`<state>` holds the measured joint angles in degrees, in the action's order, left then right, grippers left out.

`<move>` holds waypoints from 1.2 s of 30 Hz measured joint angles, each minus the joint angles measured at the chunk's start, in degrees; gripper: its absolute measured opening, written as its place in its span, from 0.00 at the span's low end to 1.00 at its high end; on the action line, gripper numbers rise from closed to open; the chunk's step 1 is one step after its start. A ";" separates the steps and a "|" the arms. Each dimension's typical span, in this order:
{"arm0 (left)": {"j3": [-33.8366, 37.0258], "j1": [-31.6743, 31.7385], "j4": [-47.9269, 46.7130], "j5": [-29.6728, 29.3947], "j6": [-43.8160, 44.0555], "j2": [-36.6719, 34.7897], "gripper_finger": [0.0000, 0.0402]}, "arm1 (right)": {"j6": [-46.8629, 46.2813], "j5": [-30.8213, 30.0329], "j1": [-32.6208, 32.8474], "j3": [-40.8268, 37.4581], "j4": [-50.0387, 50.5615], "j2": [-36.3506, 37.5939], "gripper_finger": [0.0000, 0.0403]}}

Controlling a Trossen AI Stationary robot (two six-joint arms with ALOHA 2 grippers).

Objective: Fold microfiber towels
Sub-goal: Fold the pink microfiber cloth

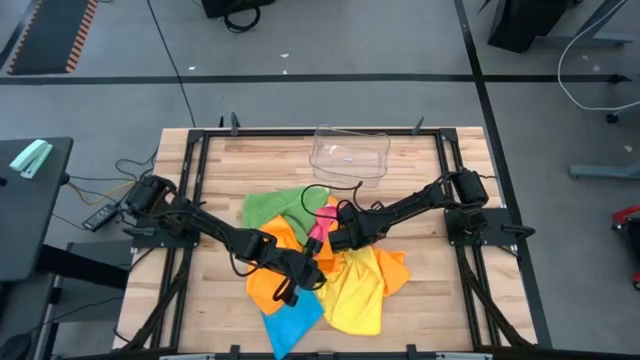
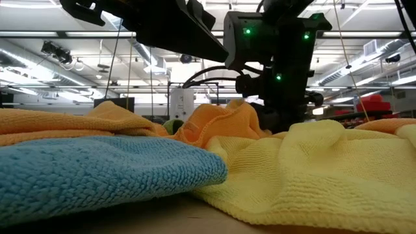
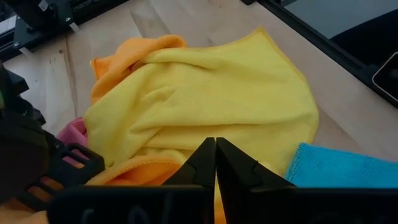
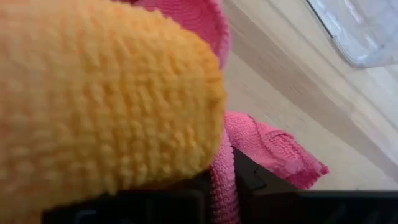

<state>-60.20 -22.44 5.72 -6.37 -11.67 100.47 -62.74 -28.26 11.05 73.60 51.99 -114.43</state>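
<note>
Five microfiber towels heaped mid-table on the wooden table, overlapping and rumpled: green towel farthest back, pink towel a narrow strip beside it, orange towel spread wide under both arms, yellow towel at the right front, blue towel at the near edge. Looped, fuzzy pile, bright plain colours. Clear plastic tray well apart at the far edge.

Left gripper raised over the orange cloth, just beside the blue; fingers pressed together in the left wrist view, tips meeting over the yellow cloth, nothing visibly pinched. Right gripper at the pink strip; right wrist view filled by orange pile close up, pink cloth running down between the dark fingers, which look nearly closed on it.

Only from above: the whole heap and the green cloth plainly. Only from table height: thickness of the folds, blue lapped on yellow, orange bunched behind. Also from the left wrist: yellow cloth's creases and hemmed edge.
</note>
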 joint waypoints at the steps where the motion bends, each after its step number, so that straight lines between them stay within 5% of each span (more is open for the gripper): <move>1: 0.00 0.01 0.01 -0.01 0.14 0.00 0.06 | 0.23 0.02 0.02 0.00 -0.09 0.00 0.13; 11: 0.00 0.00 0.00 -0.02 0.49 0.00 0.04 | 2.91 3.08 0.67 0.51 0.31 3.66 0.38; 26: 0.00 0.00 -0.58 -0.02 0.97 0.01 0.04 | 17.82 -2.09 2.38 -2.79 4.14 16.49 0.40; 30: 0.00 -0.09 -1.65 -0.02 1.00 0.02 0.03 | 20.77 -2.76 1.40 -8.67 1.28 23.11 0.40; 36: 0.00 -0.09 -1.64 -0.02 1.00 0.02 0.05 | 19.91 -1.32 -0.92 -25.56 -17.56 33.67 0.40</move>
<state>-60.20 -22.52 4.08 -6.39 -10.68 100.49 -42.84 -29.59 10.13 48.04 34.43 -80.76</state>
